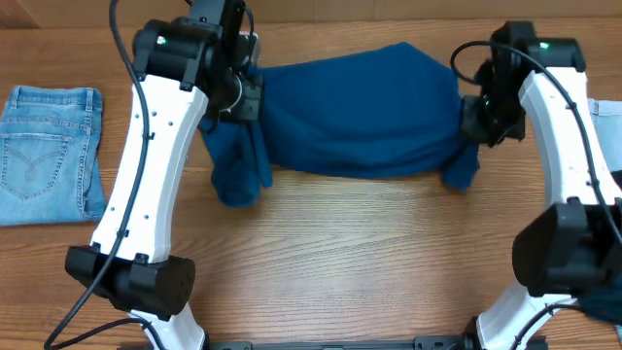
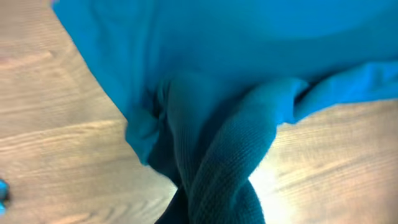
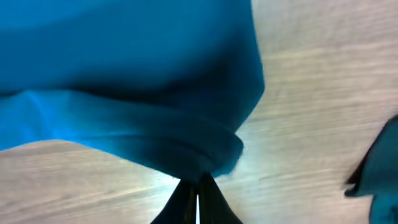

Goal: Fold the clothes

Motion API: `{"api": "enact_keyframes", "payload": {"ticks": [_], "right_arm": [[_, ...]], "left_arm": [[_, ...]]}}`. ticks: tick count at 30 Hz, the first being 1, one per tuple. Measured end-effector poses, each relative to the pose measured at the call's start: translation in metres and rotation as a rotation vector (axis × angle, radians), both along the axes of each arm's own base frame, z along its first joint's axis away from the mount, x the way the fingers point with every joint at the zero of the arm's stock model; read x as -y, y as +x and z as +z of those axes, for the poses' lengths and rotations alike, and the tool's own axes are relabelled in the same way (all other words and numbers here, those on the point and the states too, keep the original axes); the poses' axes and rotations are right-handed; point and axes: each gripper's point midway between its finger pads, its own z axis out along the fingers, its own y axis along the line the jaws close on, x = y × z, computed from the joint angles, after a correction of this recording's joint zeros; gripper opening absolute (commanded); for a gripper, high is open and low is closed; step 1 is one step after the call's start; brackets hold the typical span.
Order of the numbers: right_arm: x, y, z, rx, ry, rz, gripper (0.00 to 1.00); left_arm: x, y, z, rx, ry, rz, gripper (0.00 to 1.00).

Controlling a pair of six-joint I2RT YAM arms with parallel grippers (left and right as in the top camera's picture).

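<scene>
The blue shirt (image 1: 360, 112) is stretched across the table's (image 1: 340, 253) far side. The right gripper (image 3: 198, 188) pinches one end. The left gripper (image 1: 246, 97) seems to pinch the other, to pull it flat for folding.

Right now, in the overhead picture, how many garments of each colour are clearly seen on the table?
Deep blue shirt: 1
Light-blue jeans: 1
Total: 2
A pale item at the right edge is too cut off to count.
</scene>
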Motion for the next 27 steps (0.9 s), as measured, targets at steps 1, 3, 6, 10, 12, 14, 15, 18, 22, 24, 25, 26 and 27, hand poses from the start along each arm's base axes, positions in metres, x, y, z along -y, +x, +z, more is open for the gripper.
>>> {"api": "enact_keyframes", "payload": {"ticks": [1,3,6,10,12,14,15,18,22,24,25,26,27], "right_arm": [[0.000,0.010,0.016,0.072,-0.003,0.000,0.04],[0.001,0.022,0.052,0.199,-0.010,0.009,0.04],[0.005,0.050,0.092,0.386,-0.039,0.030,0.04],[0.011,0.085,0.154,0.629,-0.085,0.036,0.04],[0.012,0.087,0.192,0.723,-0.098,0.032,0.04],[0.012,0.079,0.203,0.726,-0.098,0.030,0.04],[0.012,0.075,0.206,0.726,-0.099,0.028,0.04],[0.012,0.048,0.225,0.741,-0.103,0.012,0.04],[0.013,-0.008,0.266,0.806,-0.117,-0.008,0.04],[0.015,-0.030,0.288,0.866,-0.130,-0.019,0.04],[0.016,-0.041,0.300,0.907,-0.143,-0.027,0.04],[0.017,-0.048,0.310,0.939,-0.153,-0.034,0.04],[0.019,-0.052,0.315,0.957,-0.159,-0.038,0.04]], "left_arm": [[-0.002,0.007,0.006,0.035,0.004,0.018,0.04],[-0.006,0.013,0.012,0.069,0.014,0.040,0.04],[-0.011,0.023,0.016,0.116,0.040,0.072,0.04],[-0.028,0.053,0.050,0.295,0.105,0.142,0.04],[-0.033,0.058,0.082,0.391,0.103,0.170,0.04],[-0.036,0.058,0.112,0.472,0.089,0.187,0.04],[-0.037,0.056,0.123,0.498,0.082,0.192,0.04],[-0.042,0.040,0.148,0.550,0.065,0.199,0.04],[-0.049,-0.002,0.188,0.626,0.023,0.199,0.04],[-0.055,-0.029,0.213,0.686,-0.009,0.204,0.04],[-0.059,-0.044,0.228,0.727,-0.028,0.208,0.04],[-0.061,-0.056,0.239,0.759,-0.043,0.215,0.04],[-0.064,-0.065,0.248,0.786,-0.058,0.223,0.04]]}}
